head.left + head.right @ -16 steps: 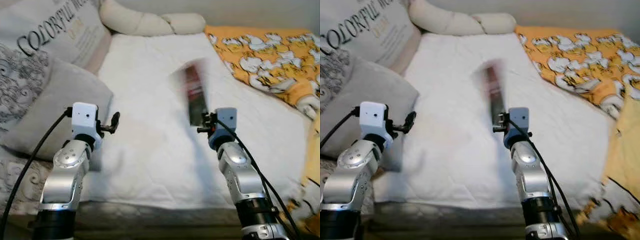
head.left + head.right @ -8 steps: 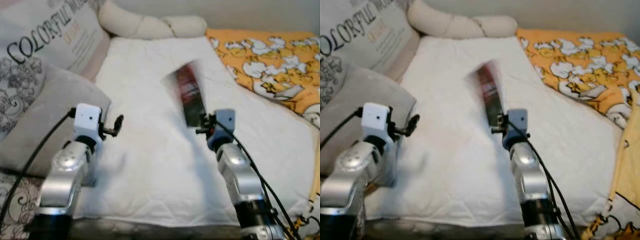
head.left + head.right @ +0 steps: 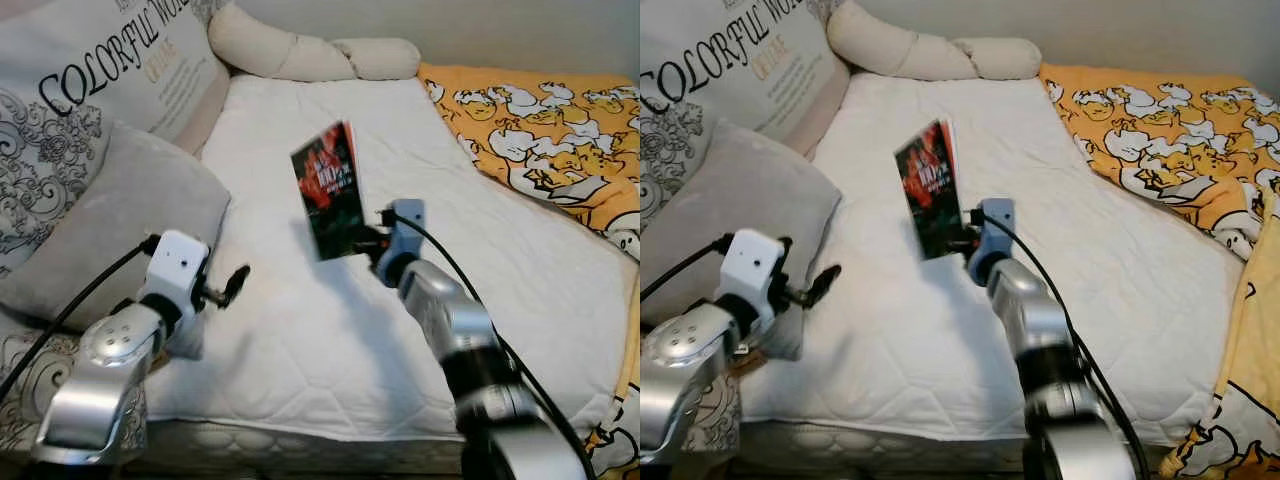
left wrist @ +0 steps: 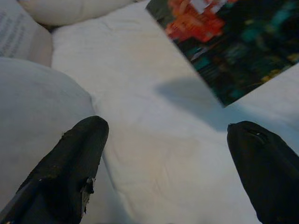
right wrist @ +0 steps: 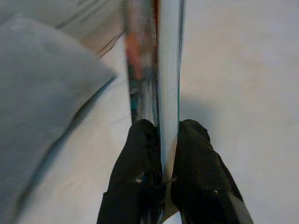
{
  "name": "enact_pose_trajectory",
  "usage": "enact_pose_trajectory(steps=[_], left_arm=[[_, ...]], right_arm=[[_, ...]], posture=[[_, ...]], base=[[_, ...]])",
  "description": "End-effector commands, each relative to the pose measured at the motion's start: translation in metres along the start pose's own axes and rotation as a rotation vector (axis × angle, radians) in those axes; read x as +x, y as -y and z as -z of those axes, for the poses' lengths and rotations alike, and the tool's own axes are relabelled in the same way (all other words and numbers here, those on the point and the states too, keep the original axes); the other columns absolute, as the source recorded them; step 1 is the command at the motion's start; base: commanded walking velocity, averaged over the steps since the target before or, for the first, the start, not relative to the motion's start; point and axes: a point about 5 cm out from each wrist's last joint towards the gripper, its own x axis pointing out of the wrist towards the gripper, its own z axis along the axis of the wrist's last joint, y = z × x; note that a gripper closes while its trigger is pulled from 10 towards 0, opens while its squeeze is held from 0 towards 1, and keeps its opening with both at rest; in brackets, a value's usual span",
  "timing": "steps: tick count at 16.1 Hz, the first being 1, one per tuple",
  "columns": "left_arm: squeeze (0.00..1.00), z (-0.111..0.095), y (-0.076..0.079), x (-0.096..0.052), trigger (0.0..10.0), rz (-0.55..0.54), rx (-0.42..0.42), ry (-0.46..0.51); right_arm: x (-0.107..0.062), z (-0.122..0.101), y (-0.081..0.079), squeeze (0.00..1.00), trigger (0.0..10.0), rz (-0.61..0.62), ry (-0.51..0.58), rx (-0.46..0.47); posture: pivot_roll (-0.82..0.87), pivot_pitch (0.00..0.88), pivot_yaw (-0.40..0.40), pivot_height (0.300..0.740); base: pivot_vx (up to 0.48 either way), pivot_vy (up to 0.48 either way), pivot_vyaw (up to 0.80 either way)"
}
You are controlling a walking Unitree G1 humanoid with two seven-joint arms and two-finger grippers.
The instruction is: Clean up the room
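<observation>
A book (image 3: 328, 190) is held upright above a white quilted mattress (image 3: 300, 330) by the right gripper (image 5: 161, 154).

The book's lower edge is pinched between the clenched black fingers (image 5: 140, 163), its dark red-printed cover turned toward the grey pillow (image 3: 110, 230). The left gripper (image 4: 173, 158) is held spread wide, grasping nothing, beside that pillow. An orange duck-patterned blanket (image 3: 540, 130) is spread along the right.

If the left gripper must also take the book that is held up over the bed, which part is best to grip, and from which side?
Probably the book's upper free edge, coming from the robot's left. The right gripper is shut on its lower corner, and the cover faces left, so the open left gripper would likely need to turn and close across the thin thickness.
</observation>
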Motion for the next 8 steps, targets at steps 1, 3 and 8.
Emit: enact_pose_trajectory(steps=[1,3,8], left_arm=[[0.0,-0.005,0.003,-0.002,10.0,0.031,0.012,0.009],[0.0,-0.003,0.003,-0.011,10.0,0.081,0.022,-0.026],[0.0,0.004,0.014,-0.051,10.0,0.304,0.067,-0.164]], right_arm=[[0.002,-0.007,-0.001,0.0,10.0,-0.037,0.01,0.043],[0.012,-0.008,-0.007,0.0,10.0,-0.102,-0.04,0.143],[0.019,0.016,-0.016,0.0,10.0,-0.179,-0.199,0.311]], posture=[[0.05,0.0,-0.038,0.74],[0.06,0.0,-0.034,0.74],[0.15,0.0,-0.055,0.74]], base=[[0.0,0.0,0.0],[0.0,0.0,0.0],[0.0,0.0,0.0]])
